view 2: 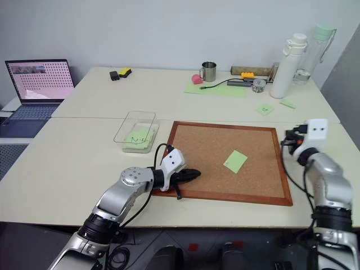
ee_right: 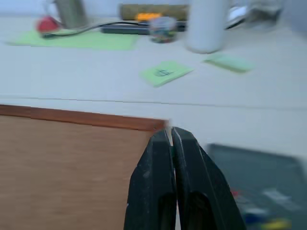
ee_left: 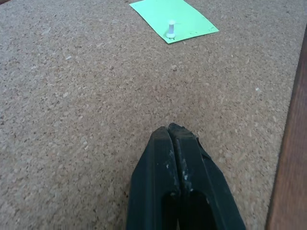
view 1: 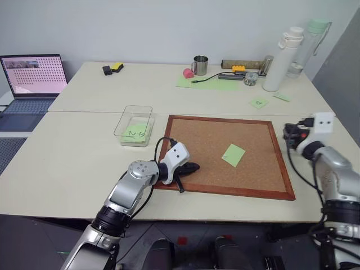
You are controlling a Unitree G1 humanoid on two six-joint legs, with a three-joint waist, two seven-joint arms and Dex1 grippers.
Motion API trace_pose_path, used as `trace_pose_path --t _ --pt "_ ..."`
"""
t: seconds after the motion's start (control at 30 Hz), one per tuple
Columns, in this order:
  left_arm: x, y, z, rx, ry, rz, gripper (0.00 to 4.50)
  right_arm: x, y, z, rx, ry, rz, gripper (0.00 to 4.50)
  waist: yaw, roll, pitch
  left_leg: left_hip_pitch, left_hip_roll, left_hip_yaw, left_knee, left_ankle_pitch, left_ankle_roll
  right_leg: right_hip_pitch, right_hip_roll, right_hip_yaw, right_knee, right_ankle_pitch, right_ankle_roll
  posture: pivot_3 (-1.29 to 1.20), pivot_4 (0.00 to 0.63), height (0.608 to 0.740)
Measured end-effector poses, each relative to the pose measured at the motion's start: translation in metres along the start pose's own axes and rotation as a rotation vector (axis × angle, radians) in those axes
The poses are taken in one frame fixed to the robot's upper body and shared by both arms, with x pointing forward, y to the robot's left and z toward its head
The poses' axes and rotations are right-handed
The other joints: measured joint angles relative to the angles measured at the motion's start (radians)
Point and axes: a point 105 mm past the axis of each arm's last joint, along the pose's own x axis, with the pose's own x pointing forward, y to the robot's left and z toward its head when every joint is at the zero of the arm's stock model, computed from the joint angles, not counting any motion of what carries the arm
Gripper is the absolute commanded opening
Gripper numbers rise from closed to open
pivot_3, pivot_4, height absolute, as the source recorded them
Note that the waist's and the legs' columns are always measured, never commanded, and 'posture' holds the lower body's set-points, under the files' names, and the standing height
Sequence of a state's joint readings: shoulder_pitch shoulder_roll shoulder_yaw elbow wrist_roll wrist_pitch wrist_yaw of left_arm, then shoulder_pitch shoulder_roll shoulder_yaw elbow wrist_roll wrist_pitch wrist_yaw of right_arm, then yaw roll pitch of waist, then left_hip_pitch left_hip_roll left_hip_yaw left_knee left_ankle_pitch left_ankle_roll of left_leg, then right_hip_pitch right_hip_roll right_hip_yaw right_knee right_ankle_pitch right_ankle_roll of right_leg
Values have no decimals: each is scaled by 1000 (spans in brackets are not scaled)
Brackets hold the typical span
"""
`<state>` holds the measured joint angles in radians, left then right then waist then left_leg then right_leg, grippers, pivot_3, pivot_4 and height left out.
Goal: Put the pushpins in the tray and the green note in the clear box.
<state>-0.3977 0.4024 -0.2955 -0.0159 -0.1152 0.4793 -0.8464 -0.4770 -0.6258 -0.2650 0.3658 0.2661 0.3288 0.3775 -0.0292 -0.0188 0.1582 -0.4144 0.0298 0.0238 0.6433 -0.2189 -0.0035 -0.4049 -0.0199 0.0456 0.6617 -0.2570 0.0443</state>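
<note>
Left black two-fingered claw [ee_left: 173, 132] pressed together and empty above the brown cork board [view 1: 214, 140], pale plastic-headed pushpin [ee_left: 171, 29] and plain light green square note [view 1: 233, 154] well ahead of it, right claw [ee_right: 171, 132] likewise together beside the small dark grey tray [ee_right: 259, 167]; risk of tearing the paper by tugging it while pinned.

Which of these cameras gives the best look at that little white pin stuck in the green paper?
The left wrist view: the white pushpin stands upright in the green note on the cork board, ahead of the shut left gripper. In both eye views the note is only a small green patch, the pin too small to make out.
</note>
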Motion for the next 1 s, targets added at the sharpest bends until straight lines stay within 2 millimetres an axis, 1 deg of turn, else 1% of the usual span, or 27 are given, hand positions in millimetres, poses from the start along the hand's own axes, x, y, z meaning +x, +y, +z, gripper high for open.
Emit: trace_pose_path --t 0.07,0.13,0.2,0.27,0.3,0.33,0.37,0.4,0.7,0.93,0.97,1.0 --pt "-2 1 -1 -1 6 5 0 6 -7 -7 -40 26 -5 21 -3 0 0 0 0 0 0 0 0 0 0 1 0 0 0 0 150 740" --pt "-2 1 0 -1 5 10 0 12 -12 -22 -71 80 -9 21 -3 0 0 1 0 1 1 0 0 0 0 2 0 0 0 0 150 740" --pt "-3 -1 -1 -3 2 13 0 14 -15 -34 -78 114 -8 21 -3 0 0 0 0 2 1 0 0 0 0 2 0 0 0 0 150 740" --pt "-4 -3 -2 -8 0 19 0 16 -19 -42 -75 140 -11 444 -5 0 0 0 0 3 1 0 0 0 0 3 0 0 0 0 150 740" --pt "-5 -3 -3 -9 -1 24 0 17 -19 -42 -72 139 -9 536 -6 0 0 0 0 3 0 0 0 0 0 3 0 0 0 0 150 740" --pt "-6 -3 -3 -11 -2 31 0 18 -20 -42 -68 136 -9 809 -7 0 0 1 1 3 0 0 0 0 0 3 0 0 0 0 150 740" --pt "-7 -3 -3 -15 -2 35 0 19 -21 -41 -67 132 -10 960 -7 0 0 1 1 2 0 0 0 0 0 3 0 0 0 0 150 740" --pt "-7 -4 -3 -18 -1 36 0 20 -21 -40 -67 127 -8 1303 -7 0 0 1 1 2 0 0 0 0 0 3 0 0 0 0 150 740" --pt "-9 -5 -3 -24 0 39 0 25 -19 -25 -62 64 22 1303 -7 0 0 1 0 2 0 0 0 0 0 3 0 0 0 0 150 740" --pt "-8 -3 -3 -24 3 36 0 24 -21 -21 -66 53 30 1303 -5 0 0 1 0 2 0 0 0 0 0 3 0 0 0 0 150 740" --pt "-8 -3 -3 -24 3 36 0 24 -22 -20 -74 48 29 1303 -5 0 0 1 0 2 0 0 0 0 0 3 0 0 0 0 150 740" --pt "-7 -3 -3 -23 3 34 0 23 -24 -18 -155 58 35 1303 -5 0 0 1 0 3 0 0 0 0 0 3 0 0 0 0 150 740"
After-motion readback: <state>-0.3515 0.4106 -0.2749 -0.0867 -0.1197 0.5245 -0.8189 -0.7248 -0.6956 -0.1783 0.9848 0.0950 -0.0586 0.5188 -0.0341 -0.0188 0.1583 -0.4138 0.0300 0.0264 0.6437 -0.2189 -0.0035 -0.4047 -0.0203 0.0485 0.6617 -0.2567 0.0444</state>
